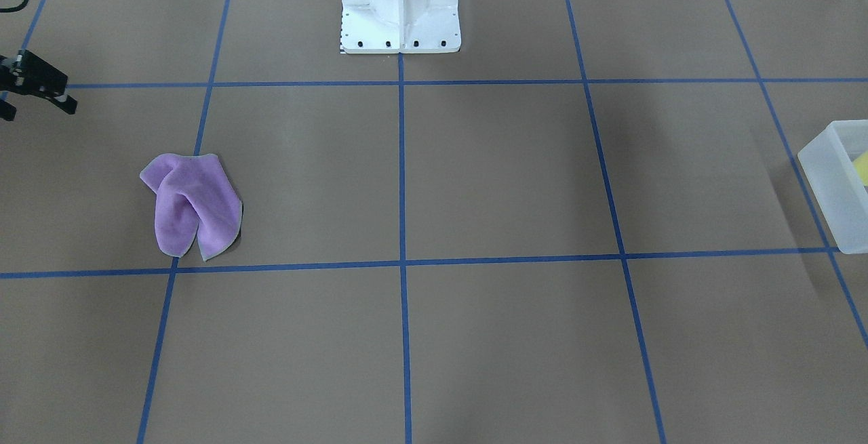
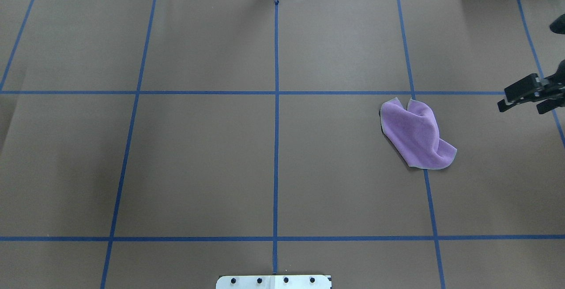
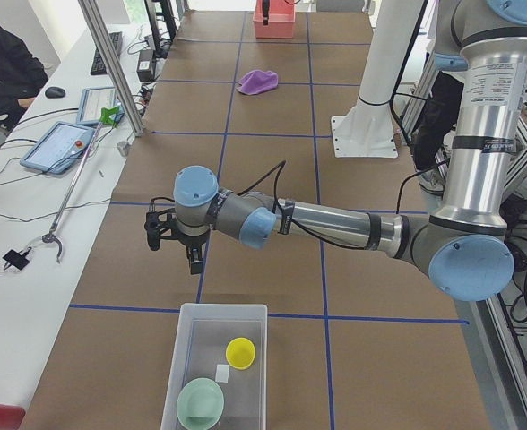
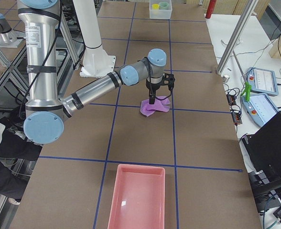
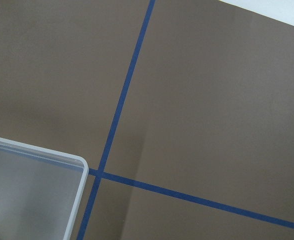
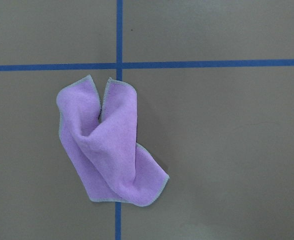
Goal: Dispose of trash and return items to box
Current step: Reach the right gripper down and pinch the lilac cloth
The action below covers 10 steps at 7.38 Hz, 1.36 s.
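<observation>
A crumpled purple cloth (image 1: 190,203) lies on the brown table, also in the overhead view (image 2: 417,134) and centred in the right wrist view (image 6: 107,150). My right gripper (image 2: 521,107) hangs open and empty, high up and to the side of the cloth, at the left edge of the front view (image 1: 37,110). A clear plastic box (image 3: 223,308) holds a yellow cup (image 3: 240,352) and a green bowl (image 3: 200,402). My left gripper (image 3: 178,251) hovers just beyond the box; it is open. The left wrist view shows the box corner (image 5: 37,152).
A pink tray (image 4: 140,167) sits at the table's end on my right. The white robot base (image 1: 400,10) stands mid-table at my side. Blue tape lines grid the table. Operators' desks with tablets (image 3: 62,143) run along the far edge.
</observation>
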Each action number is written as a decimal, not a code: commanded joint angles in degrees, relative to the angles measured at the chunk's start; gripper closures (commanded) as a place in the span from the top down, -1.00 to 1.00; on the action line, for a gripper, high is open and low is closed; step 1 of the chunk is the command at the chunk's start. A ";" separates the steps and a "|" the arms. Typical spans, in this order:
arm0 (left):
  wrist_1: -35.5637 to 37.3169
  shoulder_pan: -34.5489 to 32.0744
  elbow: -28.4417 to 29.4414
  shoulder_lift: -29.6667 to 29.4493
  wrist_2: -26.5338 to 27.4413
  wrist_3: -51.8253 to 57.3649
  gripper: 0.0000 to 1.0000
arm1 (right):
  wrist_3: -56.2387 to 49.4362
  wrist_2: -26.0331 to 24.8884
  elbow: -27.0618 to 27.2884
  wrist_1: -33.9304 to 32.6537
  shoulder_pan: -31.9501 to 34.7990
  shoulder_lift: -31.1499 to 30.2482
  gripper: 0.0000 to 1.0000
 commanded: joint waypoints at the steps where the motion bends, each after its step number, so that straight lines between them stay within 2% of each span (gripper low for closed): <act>1: 0.00 0.02 0.25 0.01 0.07 0.07 0.98 | 2.82 -4.27 -7.38 4.97 -4.90 6.69 1.00; 3: 0.00 0.02 0.69 -0.08 0.07 0.16 0.98 | 3.18 -6.90 -14.09 11.31 -9.46 7.69 1.00; 5: 0.00 0.20 0.78 -0.08 0.07 0.16 0.98 | 3.18 -10.59 -16.30 11.59 -13.95 8.65 1.00; 6: 0.00 0.28 1.13 -0.08 0.07 0.24 0.98 | 3.18 -10.69 -18.66 11.68 -14.92 10.83 1.00; 10: 0.09 0.37 1.92 -0.52 1.47 0.68 0.98 | 3.18 -11.13 -21.32 11.68 -16.78 13.40 1.00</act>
